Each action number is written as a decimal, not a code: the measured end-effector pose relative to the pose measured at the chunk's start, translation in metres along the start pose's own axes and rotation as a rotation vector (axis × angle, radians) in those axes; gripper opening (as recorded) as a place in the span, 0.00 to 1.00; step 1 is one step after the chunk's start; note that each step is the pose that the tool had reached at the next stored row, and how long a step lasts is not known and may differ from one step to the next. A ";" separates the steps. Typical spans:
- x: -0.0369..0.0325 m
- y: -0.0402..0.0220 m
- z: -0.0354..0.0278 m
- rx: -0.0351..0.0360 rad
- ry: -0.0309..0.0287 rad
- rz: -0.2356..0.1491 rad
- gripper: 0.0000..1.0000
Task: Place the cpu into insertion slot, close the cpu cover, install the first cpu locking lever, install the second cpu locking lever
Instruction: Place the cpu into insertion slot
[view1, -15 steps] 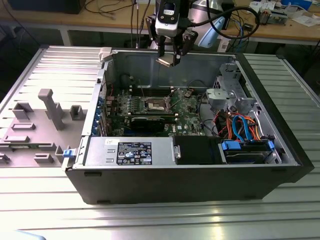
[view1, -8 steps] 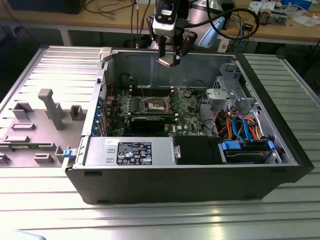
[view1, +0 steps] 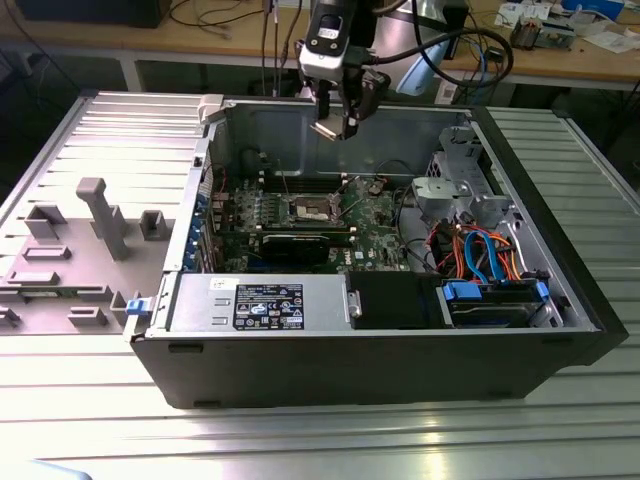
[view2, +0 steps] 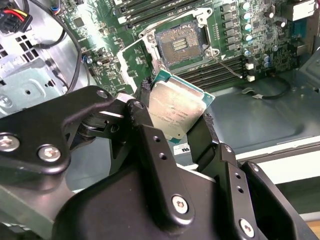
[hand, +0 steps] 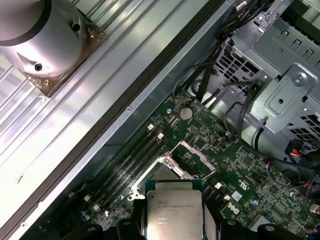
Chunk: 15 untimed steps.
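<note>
My gripper (view1: 338, 126) hangs above the open computer case, near its back wall, shut on the cpu (view2: 175, 112). The chip's silvery top faces the cameras in both wrist views, with a black finger (view2: 145, 125) on each side edge. In the first wrist view the cpu (hand: 174, 212) sits between the fingers of the gripper (hand: 175, 226). Below on the green board lies the insertion slot (view2: 180, 45), its dark centre bare. The cpu cover (view2: 136, 60) stands swung open beside it. In the exterior view the slot (view1: 310, 208) is well below the gripper.
Long memory slots (view2: 220, 70) run beside the socket. A black expansion card (view1: 290, 243), a grey power supply (view1: 265, 302), a metal drive cage (view1: 455, 190) and coloured cables (view1: 480, 255) fill the case. A grey fixture plate (view1: 80, 240) lies on the exterior view's left.
</note>
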<state>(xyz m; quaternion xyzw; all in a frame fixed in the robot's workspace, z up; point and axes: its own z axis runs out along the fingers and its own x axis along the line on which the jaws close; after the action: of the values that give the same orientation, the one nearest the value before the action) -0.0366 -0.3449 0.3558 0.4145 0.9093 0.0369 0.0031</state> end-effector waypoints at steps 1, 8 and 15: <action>0.0000 -0.0001 0.0006 -0.0003 -0.0009 0.014 0.55; 0.0000 -0.0001 0.0010 -0.0009 -0.0023 0.033 0.55; 0.0000 -0.0002 0.0010 -0.0009 -0.0023 0.034 0.55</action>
<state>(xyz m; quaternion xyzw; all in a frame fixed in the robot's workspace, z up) -0.0367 -0.3449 0.3548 0.4297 0.9022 0.0368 0.0037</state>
